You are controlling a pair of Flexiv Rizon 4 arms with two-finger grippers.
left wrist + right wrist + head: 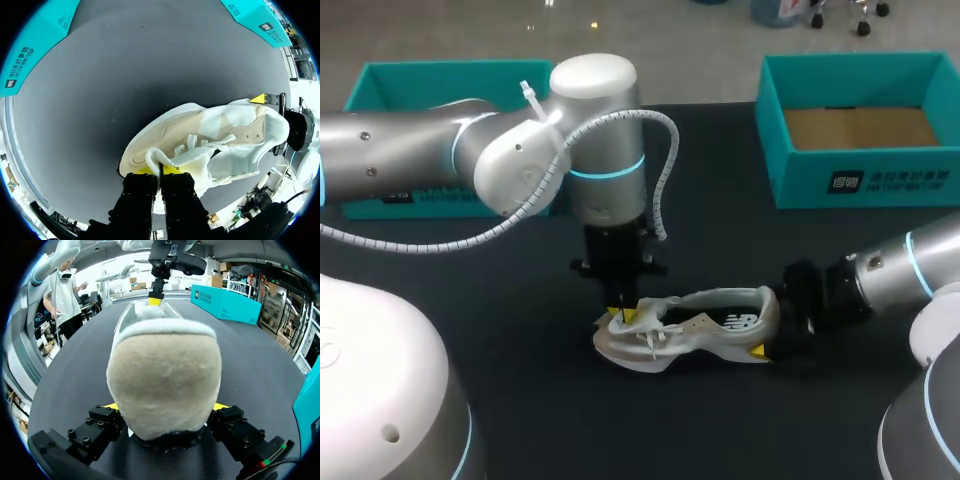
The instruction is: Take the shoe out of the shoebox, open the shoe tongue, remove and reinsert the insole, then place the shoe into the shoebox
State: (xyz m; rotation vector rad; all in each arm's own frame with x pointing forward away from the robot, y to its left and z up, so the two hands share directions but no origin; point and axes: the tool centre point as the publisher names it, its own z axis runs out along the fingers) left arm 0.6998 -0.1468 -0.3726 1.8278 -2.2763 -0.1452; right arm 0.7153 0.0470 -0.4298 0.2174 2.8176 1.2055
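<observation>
Cream shoe [695, 325] is being held on the desk [540, 420], already out of the box [860, 180]: heel being clamped by the right jaws, tongue [156, 161] being pinched by the left jaws. Insole work and reboxing are seemingly being left.

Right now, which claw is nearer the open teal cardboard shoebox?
Right. The right claw holds the heel of the cream sneaker, the end toward the shoebox; the left claw pinches its farther, laced front.

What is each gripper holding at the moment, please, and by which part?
Both hold the shoe: left gripper pinches its tongue, right gripper clamps its heel.
</observation>
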